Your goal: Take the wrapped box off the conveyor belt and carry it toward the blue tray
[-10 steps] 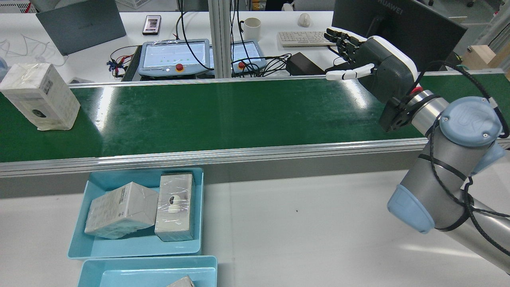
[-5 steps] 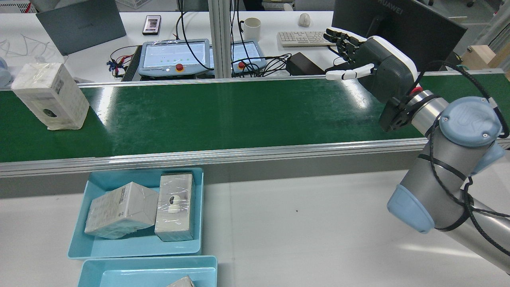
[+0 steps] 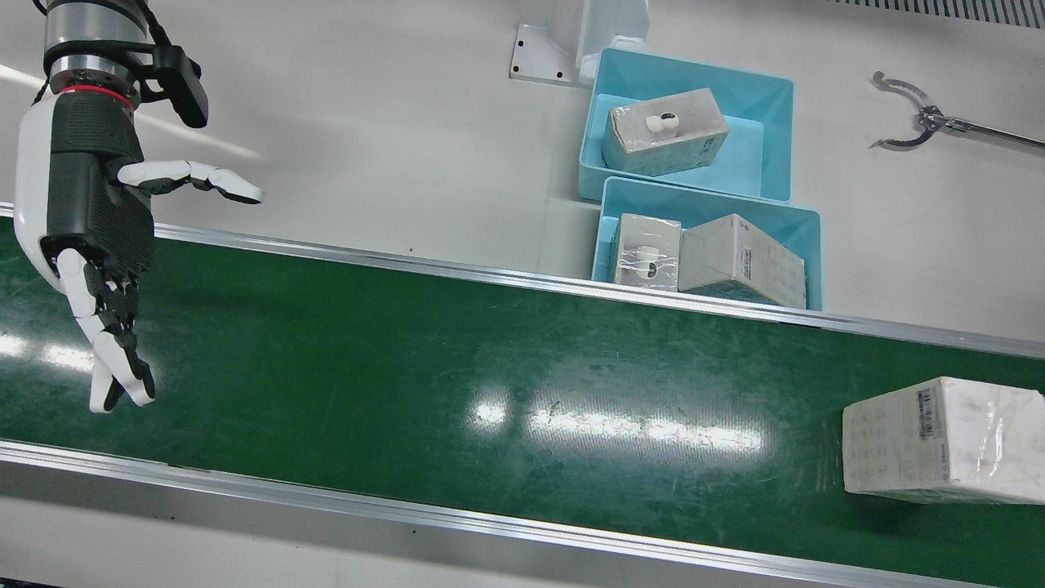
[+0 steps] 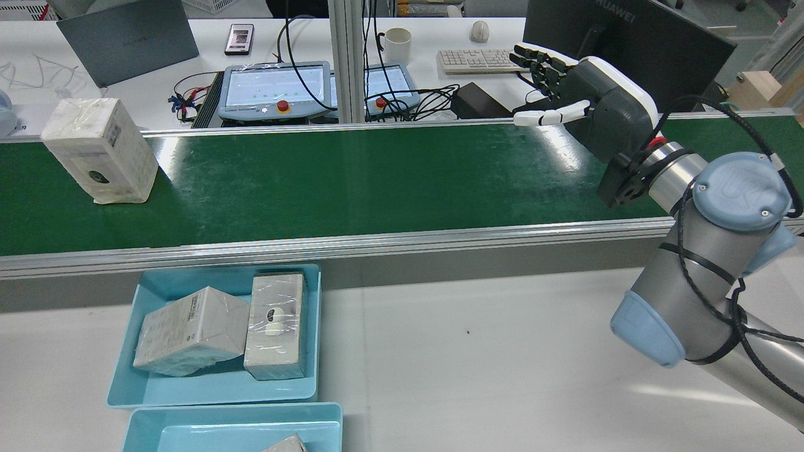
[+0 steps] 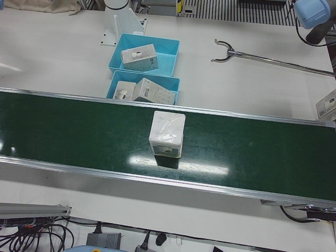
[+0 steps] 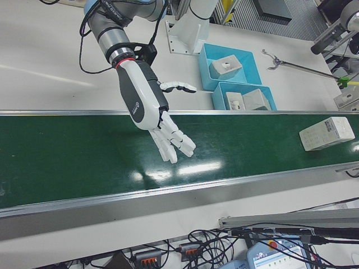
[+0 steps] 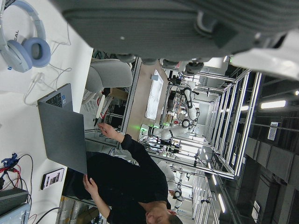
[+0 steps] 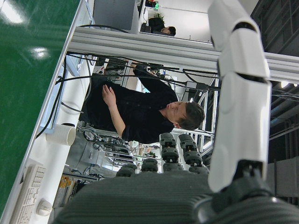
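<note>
The right hand (image 3: 90,237) hangs over one end of the green conveyor belt (image 4: 377,182) with its fingers (image 3: 114,359) spread wide and the thumb poking out to the side, and it holds nothing. The left hand (image 7: 187,28) shows only as a dark blur at the top of its own camera picture, so you cannot tell if it is spread or closed. 1 wrapped box (image 4: 100,150) stands on the belt, far from the right hand, near the other end. It is white, covered in shiny plastic, and nothing touches it. Off the belt, on the white table (image 4: 477,364), there are 2 blue trays side by side. The blue tray (image 4: 220,386) next to the belt holds 2 more wrapped boxes (image 4: 188,329), 1 tipped and leaning on the other. The second tray (image 3: 767,122) behind it holds 1 box (image 3: 665,131). So there are 4 boxes in all: 1 on the belt and 3 in trays. 1 long metal grabber tool (image 3: 922,122) lies on the table, well away from the trays. Past the belt there is a desk (image 4: 188,63) with 1 white mug (image 4: 397,45), 1 keyboard (image 4: 477,61), 1 mouse (image 4: 479,30), 1 phone (image 4: 240,39) and 2 touch-screen controllers (image 4: 273,88). 1 person (image 8: 140,112) in black sits there.
</note>
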